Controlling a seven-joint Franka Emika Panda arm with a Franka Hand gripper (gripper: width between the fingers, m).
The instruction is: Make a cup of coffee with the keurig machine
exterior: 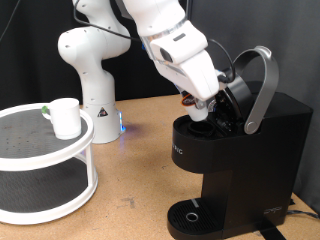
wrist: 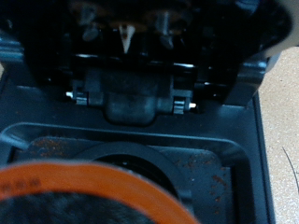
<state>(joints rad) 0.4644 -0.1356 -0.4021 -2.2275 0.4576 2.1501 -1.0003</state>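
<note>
Pod chamber: the boxy matte black keurig machine (exterior: 235, 160) stands at the exterior view's right with its lid raised. In the wrist view the round dark pod holder (wrist: 126, 168) is visible under the open lid (wrist: 140, 47), with brown specks on the black surface around it.

Pod: a round object with an orange-brown rim (wrist: 89, 191) fills the lower part of the wrist view, just in front of the holder. It is above the holder, not inside it.

Shelf stand: the round white two-level stand with dark mesh surfaces (exterior: 45, 160) is at the exterior view's left. On its upper level stands the small plain white cup (exterior: 66, 117), upright, near the rim. Next to the cup is a small green thing (exterior: 45, 110), too small to identify.

Gripper: the gripper (exterior: 203, 108) of the white robot arm (exterior: 175, 45) is at the open top of the machine, just under the raised silver-grey lid handle (exterior: 262, 85). The fingers pinch the pod with the orange-brown rim.

Drip tray: the round drip tray (exterior: 190, 215) at the machine's base has nothing on it; the cup is well apart from the machine.
</note>
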